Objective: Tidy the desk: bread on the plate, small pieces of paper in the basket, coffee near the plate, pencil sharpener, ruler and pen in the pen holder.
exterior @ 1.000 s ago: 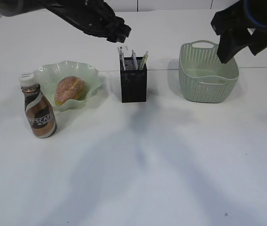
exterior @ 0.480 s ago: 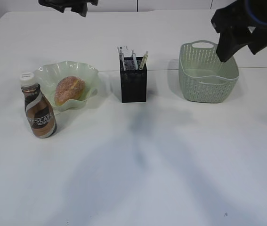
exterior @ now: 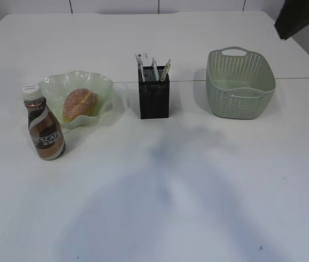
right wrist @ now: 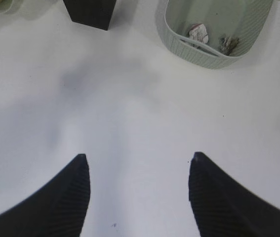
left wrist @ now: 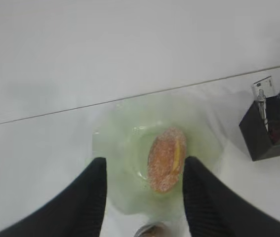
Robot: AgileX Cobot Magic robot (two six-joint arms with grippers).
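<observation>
- Bread sits in the plate at left; coffee stands just beside it — nearer the camera.
- Pen holder at centre; paper scraps lie in the basket, right.
- Left claw and right claw hang parted, empty, above the table.

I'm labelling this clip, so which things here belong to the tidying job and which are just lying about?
Part of the job:
- sugar-dusted golden bun in the ruffled pale green dish
- brown Nescafe bottle
- black mesh pen holder
- sage-green woven-look basket holding two crumpled paper scraps

Just lying about:
- nothing visible
</observation>
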